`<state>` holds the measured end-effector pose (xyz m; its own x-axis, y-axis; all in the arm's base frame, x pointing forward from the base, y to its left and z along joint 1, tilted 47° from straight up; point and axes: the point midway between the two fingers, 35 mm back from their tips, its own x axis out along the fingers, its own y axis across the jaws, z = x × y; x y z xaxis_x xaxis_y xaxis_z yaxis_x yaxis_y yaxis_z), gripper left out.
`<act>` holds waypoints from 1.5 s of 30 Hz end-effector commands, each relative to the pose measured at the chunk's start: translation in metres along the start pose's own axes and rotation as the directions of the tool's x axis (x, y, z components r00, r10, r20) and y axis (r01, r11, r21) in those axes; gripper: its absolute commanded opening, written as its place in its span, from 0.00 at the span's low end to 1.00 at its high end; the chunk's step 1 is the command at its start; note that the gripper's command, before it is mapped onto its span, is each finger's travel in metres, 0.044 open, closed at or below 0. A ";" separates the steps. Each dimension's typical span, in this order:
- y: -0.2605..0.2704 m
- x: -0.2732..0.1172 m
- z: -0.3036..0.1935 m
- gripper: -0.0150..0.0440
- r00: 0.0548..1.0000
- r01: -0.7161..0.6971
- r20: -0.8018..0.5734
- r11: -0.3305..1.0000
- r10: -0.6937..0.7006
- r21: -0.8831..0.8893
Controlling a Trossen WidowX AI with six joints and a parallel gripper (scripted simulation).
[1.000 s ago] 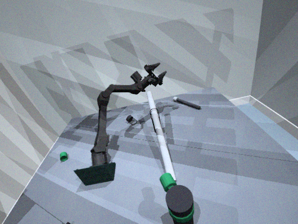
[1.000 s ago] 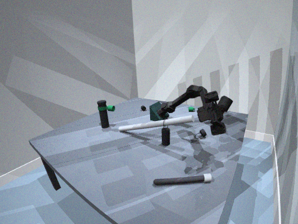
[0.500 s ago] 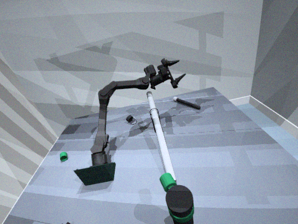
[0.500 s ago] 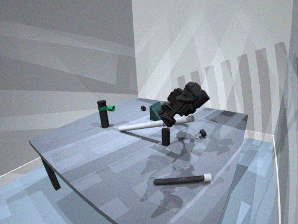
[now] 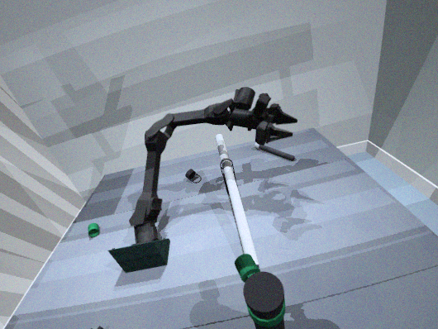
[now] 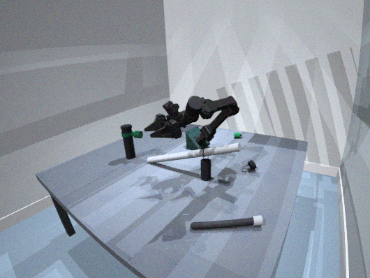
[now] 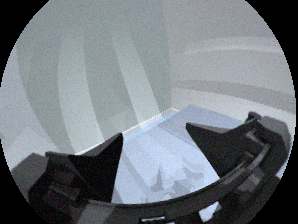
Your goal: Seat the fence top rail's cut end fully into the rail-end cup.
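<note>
The white rail (image 5: 241, 212) (image 6: 174, 157) slopes through the loop on the short dark post (image 6: 206, 170). Its far end is raised; its lower end appears to rest on the table, short of the big post (image 5: 264, 291) (image 6: 129, 148). The green end cup (image 5: 246, 266) (image 6: 138, 134) sticks out from the green brace band (image 5: 268, 321) (image 6: 126, 135), high up near the post cap. The cup stands above the rail's lower end, with the rail outside it. My gripper (image 5: 294, 127) (image 6: 148, 133) (image 7: 154, 131) is open and empty, in the air above and clear of the rail.
A dark rod with a white end (image 5: 277, 153) (image 6: 223, 223) lies on the table (image 5: 330, 198) (image 6: 87, 188). A small black cap with a wire loop (image 5: 191, 174) (image 6: 251, 165) and a loose green cup (image 5: 93, 230) (image 6: 237, 135) also lie there.
</note>
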<state>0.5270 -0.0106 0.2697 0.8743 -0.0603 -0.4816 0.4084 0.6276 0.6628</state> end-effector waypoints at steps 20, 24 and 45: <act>-0.266 -0.089 -0.032 1.00 0.633 -0.350 -0.761 0.930 0.145 -0.114; -0.266 -0.089 -0.032 1.00 0.633 -0.350 -0.761 0.930 0.145 -0.114; -0.373 -0.044 -0.022 1.00 0.570 -0.804 -0.789 -0.042 0.229 -0.594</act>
<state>0.3338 -0.1986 0.0586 0.3781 0.7024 -0.6030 -0.6772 0.6540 0.3372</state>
